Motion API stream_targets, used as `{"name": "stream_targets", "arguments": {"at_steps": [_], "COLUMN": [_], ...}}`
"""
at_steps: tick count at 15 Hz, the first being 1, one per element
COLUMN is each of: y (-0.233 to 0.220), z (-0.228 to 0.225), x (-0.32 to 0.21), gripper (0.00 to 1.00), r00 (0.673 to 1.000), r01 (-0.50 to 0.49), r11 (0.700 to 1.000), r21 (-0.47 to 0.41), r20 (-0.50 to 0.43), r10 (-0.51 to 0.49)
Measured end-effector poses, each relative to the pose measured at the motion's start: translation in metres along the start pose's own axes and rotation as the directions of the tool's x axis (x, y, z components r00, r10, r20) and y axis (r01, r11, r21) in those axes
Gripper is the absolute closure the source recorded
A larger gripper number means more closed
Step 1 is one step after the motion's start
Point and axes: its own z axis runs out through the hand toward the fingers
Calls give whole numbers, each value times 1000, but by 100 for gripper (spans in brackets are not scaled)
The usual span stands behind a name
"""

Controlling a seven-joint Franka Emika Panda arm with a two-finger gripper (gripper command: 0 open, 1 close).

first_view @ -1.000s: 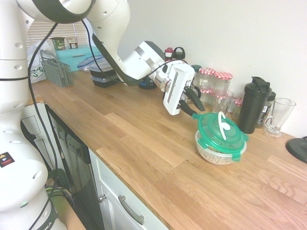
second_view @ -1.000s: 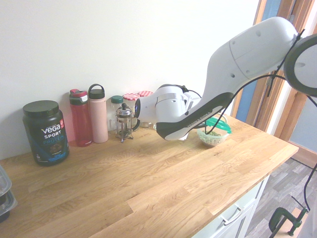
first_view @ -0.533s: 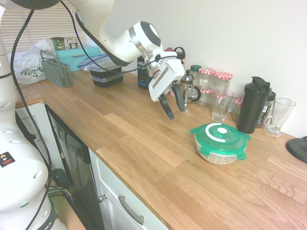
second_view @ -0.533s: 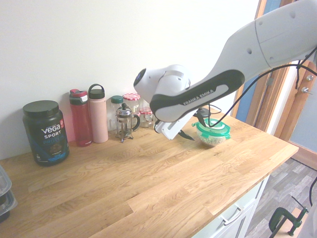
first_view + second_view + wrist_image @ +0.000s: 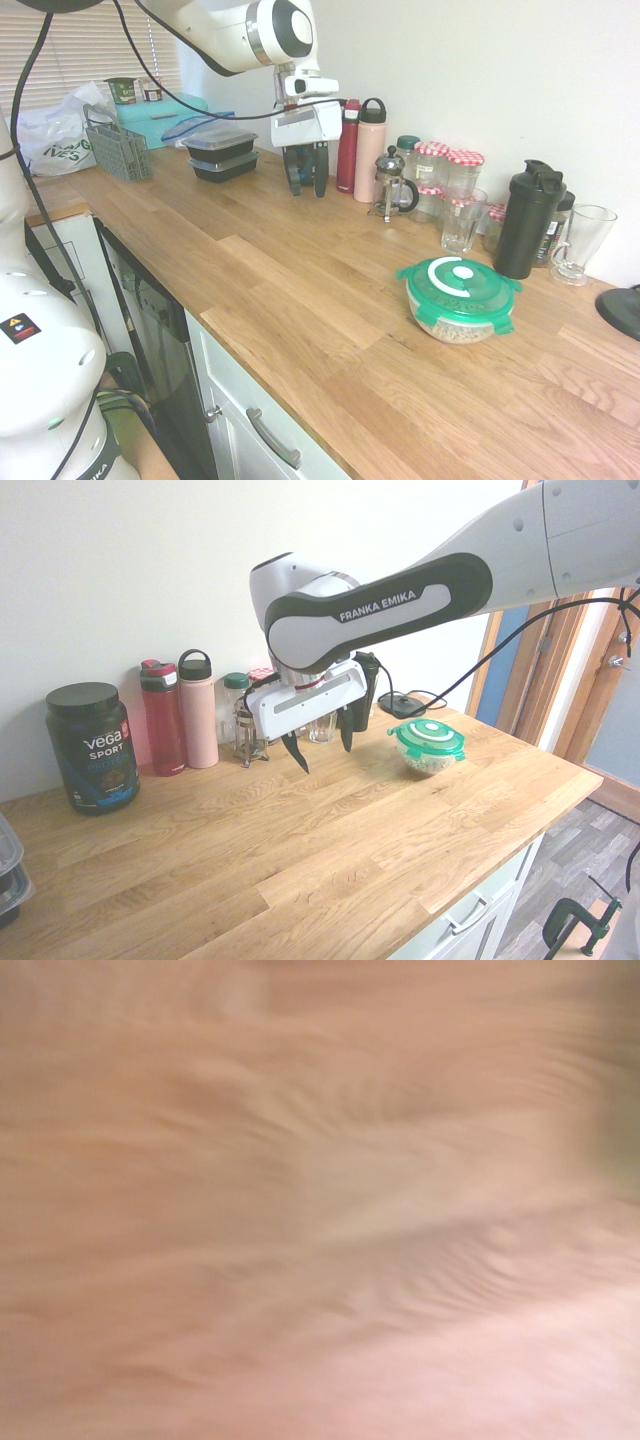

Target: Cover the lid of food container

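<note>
See the round translucent green plastic lid with the white ring mark [image 5: 462, 285] seated over the mouth of the round clear plastic bowl of cereal rings [image 5: 455, 329], looking nearly level and presumably centred there to keep the contents covered. Can make out two snap tabs hanging down over the bowl's near side, and others jutting outward, perhaps unlatched. Judge the covering as good as done, barring a press on those tabs. With any such press, would need to go straight down, so as not to skid or tip the bowl

Notice the white gripper with black fingers [image 5: 327, 760] up above the wooden counter [image 5: 300, 330], well apart from the bowl, fingers spread wide and pinching nothing, likely opened that way to let go of the lid cleanly.

Count, on the wall side of the bowl, a tall black shaker bottle [image 5: 530, 220], a clear glass mug [image 5: 585, 245] and glass jars with red-checked lids [image 5: 463, 172]. Farther from the bowl, toward the gripper, find a glass-and-metal French press [image 5: 390, 185] and a pink bottle with a black loop cap [image 5: 370, 155]. Expect little in the way of a reach from the open counter side, but risk knocking glass by swinging in along the wall
</note>
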Motion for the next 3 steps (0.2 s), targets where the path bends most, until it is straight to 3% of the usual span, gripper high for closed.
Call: {"name": "stream_targets", "arguments": {"at_steps": [3], "y": [1], "z": [-1], "x": [11], "gripper": [0], "r00": [993], "r01": [89], "r11": [984], "r21": [154], "r20": [61], "r10": [-99]}}
